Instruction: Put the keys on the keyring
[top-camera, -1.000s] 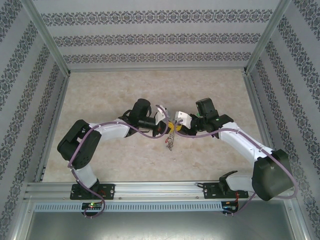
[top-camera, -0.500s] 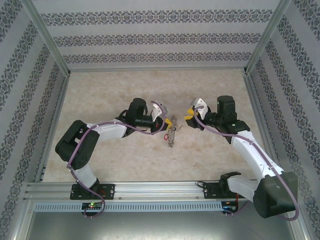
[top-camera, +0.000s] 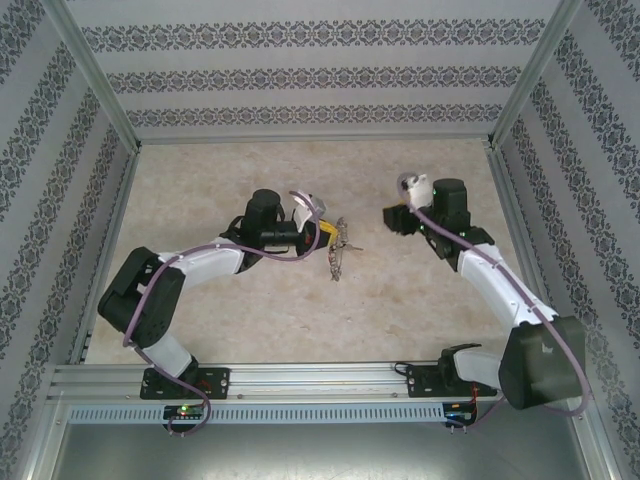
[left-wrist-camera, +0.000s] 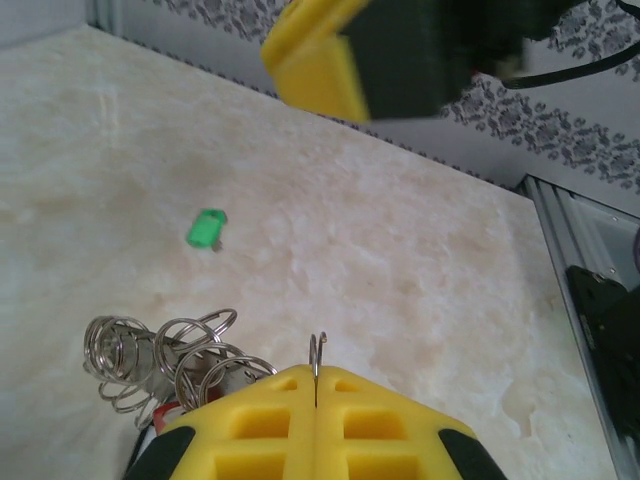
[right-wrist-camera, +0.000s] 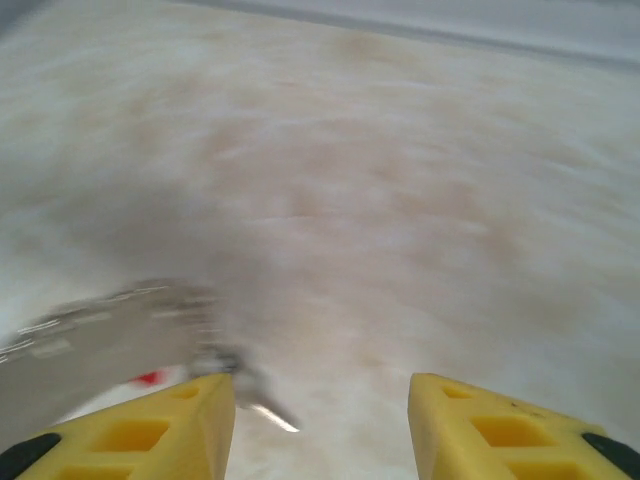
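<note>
The left gripper pinches the silvery-grey metal keyring between tight jaws; well to its right, the right gripper hangs, jaws spread, empty.

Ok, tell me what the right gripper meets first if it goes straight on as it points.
Probably the bare table, ahead of the open right gripper. The keyring lies left of that line in its wrist view; blur leaves depth unsure.
</note>
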